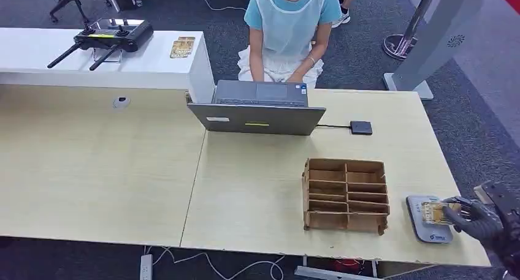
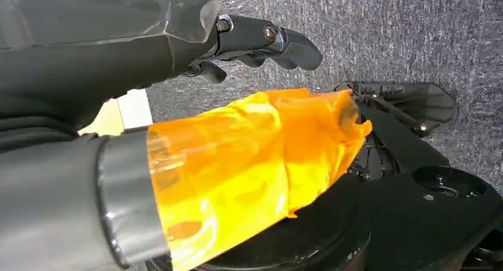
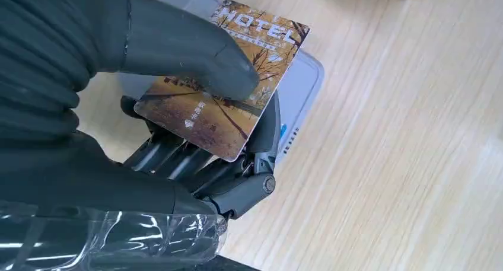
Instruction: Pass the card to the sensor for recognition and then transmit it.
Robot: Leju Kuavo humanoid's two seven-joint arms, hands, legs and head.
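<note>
While the right hand (image 3: 196,128) pinches the card (image 3: 222,81) between thumb and fingers over the grey sensor (image 1: 420,222) at the table's (image 1: 257,188) near right corner, the card looks thin, stiff, light and slick, best held by its edge. The left hand (image 2: 261,40) hangs open and empty; whether the card touches the sensor is hidden.

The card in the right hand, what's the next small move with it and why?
Probably lower it a little and hold it flat over the sensor. The right hand pinches the card between thumb and fingers, already above the grey reader near the table's right edge, so a short pause there should let it be read.
</note>
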